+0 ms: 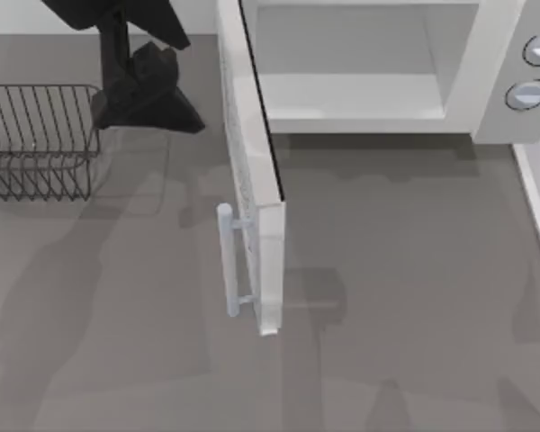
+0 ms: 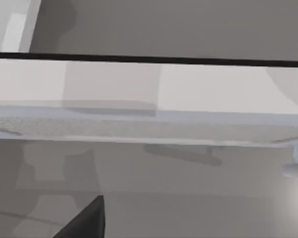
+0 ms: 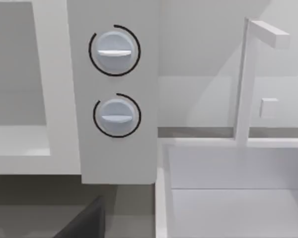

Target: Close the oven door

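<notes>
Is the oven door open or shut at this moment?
Open. In the top view the oven door swings out from the oven, exposing its cavity, handle facing the table's left. The left gripper is beside it.

A dark wire rack [image 1: 38, 139] stands on the grey worktop [image 1: 414, 297] at its left side. A white sink [image 3: 233, 193] with a thin white faucet [image 3: 246, 79] lies at the right.
</notes>
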### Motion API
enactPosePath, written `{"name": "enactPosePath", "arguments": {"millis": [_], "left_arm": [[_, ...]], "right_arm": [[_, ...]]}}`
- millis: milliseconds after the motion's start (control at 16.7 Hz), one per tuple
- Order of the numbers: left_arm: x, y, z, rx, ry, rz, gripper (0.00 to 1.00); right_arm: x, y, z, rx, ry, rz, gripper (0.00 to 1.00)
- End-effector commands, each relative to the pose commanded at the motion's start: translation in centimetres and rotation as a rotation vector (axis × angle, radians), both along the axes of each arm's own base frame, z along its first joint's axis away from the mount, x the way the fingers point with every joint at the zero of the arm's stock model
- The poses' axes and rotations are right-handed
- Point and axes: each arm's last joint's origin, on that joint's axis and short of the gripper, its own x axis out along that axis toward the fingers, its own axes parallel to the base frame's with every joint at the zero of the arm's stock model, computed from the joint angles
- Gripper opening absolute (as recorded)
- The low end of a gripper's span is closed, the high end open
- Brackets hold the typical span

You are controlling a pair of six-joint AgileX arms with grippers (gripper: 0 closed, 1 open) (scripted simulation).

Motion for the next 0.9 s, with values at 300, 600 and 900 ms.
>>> {"name": "enactPosePath", "arguments": {"millis": [300,600,900], "left_arm": [[0.0,0.2,0.0,0.001,-0.002,0.007,1.0],[0.4,-1.4,-2.4,0.001,0.002,0.0,1.0],[0.7,-3.8,-6.6,-0.001,-0.001,0.0,1.0]], "right_arm": [[0.0,0.0,0.0,0.0,0.0,0.0,1.0],[0.0,0.0,0.0,0.0,0.0,0.0,1.0],[0.0,0.0,0.0,0.0,0.0,0.0,1.0]]}}
